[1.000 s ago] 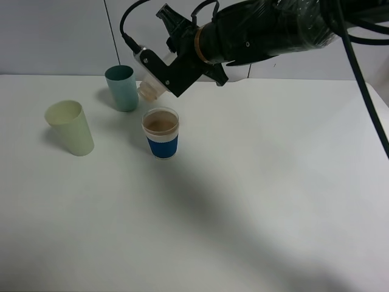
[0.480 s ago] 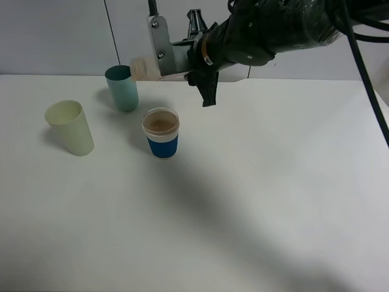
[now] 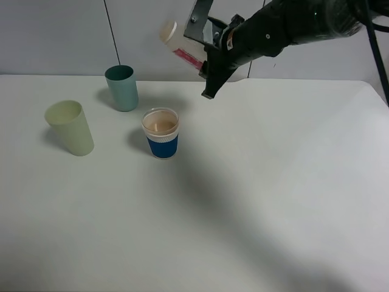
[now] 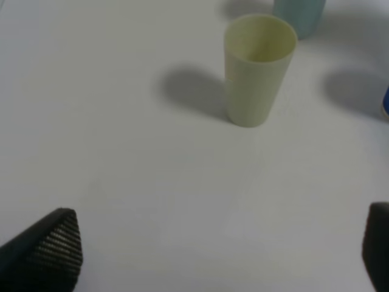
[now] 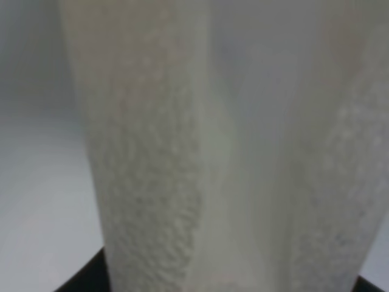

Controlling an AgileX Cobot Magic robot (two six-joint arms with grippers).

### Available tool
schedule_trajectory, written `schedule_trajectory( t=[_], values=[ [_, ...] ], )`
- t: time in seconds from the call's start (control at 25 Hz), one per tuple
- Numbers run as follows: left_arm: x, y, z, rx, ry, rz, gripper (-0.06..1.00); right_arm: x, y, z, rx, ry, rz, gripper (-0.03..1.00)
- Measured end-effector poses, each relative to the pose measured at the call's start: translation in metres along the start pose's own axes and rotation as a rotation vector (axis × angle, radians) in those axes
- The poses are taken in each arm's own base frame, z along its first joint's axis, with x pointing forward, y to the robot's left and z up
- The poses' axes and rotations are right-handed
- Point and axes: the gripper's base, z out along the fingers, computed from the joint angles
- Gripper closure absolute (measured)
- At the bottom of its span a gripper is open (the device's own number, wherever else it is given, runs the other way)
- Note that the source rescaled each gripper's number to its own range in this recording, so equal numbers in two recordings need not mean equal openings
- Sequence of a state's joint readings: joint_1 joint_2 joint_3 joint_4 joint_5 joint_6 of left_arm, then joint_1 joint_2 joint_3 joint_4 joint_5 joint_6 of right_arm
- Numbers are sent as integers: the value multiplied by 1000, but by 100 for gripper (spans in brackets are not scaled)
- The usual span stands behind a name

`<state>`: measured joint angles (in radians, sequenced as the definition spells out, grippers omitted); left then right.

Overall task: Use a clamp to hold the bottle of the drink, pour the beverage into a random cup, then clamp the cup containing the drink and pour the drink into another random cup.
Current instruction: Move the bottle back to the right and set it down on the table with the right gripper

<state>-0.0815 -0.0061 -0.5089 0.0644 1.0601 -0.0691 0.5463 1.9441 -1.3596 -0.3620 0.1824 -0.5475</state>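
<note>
Right claw point(image 3: 196, 38), raised and tilted, clamps the bottle point(image 3: 172, 34) neck-up; pink-red label point(image 3: 188, 59) illegible. Left claw point(image 4: 213, 255) gapes, empty.

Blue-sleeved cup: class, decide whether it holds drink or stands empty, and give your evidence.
Holds drink. The blue-sleeved cup stands upright with pale tan liquid showing inside its rim.

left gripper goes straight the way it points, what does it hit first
Probably the pale yellow-green tumbler, upright ahead of the open left gripper; depth unclear, maybe the table first.
</note>
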Motion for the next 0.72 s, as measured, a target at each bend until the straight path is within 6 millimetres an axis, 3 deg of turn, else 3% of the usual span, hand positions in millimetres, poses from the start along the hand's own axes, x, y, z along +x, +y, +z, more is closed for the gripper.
schedule_trajectory(
  t=[0.44, 0.72],
  values=[
    [0, 0, 0, 0, 0, 0, 17, 12, -19, 1, 55, -72, 327, 95],
    [0, 0, 0, 0, 0, 0, 17, 12, -22, 0, 63, -91, 418, 95]
  ],
)
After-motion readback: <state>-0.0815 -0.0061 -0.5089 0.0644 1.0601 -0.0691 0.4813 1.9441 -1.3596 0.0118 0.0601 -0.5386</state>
